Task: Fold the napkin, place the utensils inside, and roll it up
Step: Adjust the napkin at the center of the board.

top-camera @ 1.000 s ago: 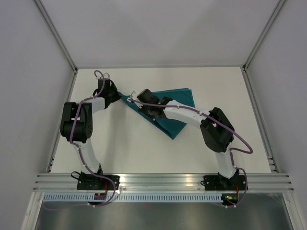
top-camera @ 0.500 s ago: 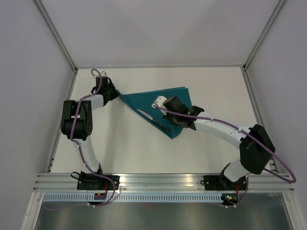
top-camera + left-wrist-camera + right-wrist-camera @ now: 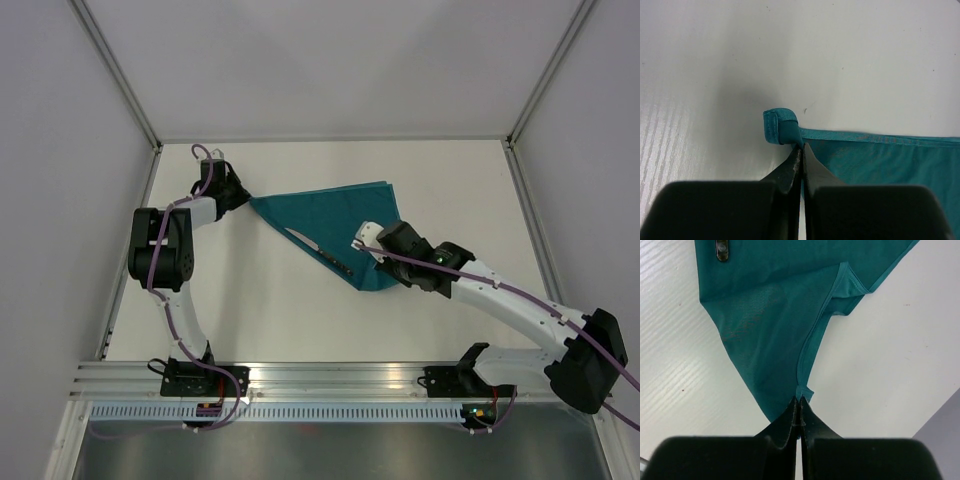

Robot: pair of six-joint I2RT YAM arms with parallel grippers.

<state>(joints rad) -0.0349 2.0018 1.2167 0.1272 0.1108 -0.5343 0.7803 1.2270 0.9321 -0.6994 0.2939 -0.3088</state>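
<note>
The teal napkin (image 3: pixel 340 212) lies folded into a triangle on the white table. The knife (image 3: pixel 318 250) lies on it along the left slanted edge, blade toward the far left. My left gripper (image 3: pixel 242 200) is shut on the napkin's far-left corner; in the left wrist view the gripper (image 3: pixel 801 146) pinches the curled hem of the napkin (image 3: pixel 880 160). My right gripper (image 3: pixel 373 272) is shut on the napkin's near corner; in the right wrist view the gripper (image 3: pixel 799 399) pinches the hem of the napkin (image 3: pixel 770 315). The knife's dark handle end (image 3: pixel 721 250) shows at the top.
The white table (image 3: pixel 250 310) is bounded by metal rails at left (image 3: pixel 128 260) and right (image 3: pixel 540 250). Grey walls rise behind. The arm bases sit at the near edge.
My right arm swung from over the napkin's left part back toward the right and near side, uncovering the knife, and now grips the near corner. The left gripper has barely moved.
</note>
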